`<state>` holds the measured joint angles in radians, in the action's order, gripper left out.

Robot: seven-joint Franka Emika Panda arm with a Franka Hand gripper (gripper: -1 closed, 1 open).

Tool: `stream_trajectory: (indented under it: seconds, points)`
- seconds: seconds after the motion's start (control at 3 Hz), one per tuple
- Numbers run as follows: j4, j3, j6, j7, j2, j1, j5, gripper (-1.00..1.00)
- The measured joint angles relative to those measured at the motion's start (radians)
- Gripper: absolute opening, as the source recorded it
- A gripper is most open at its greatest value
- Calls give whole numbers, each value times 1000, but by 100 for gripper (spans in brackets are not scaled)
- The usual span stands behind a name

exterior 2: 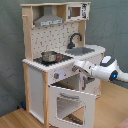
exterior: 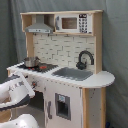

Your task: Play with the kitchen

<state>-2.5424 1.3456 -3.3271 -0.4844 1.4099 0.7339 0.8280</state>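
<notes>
While the kitchen's [exterior 2: 55, 65] oven door [exterior 2: 70, 104] hangs open in the second exterior view, end effector [exterior 2: 76, 67] is open.

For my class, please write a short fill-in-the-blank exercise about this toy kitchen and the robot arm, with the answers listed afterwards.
1. On the stovetop stands a small metal ____.
2. In the second exterior view the oven door hangs ____.
3. The faucet over the sink is coloured ____.
4. The grey hood sits beside a toy ____.

Missing words: pot; open; black; microwave
</notes>
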Motion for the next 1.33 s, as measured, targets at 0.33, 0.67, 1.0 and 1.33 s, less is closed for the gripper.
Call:
stream_trajectory:
  seconds: [0.33,0.67,1.0,1.33]
  points:
    - [-5,0,-82,-51,54,29,-2,100]
    - [-2,13,-143,-89,97,44,-60,100]
    - [-5,49,-149,-63,97,118,-113,100]
    - [-5,52,-150,-64,97,119,-145,100]
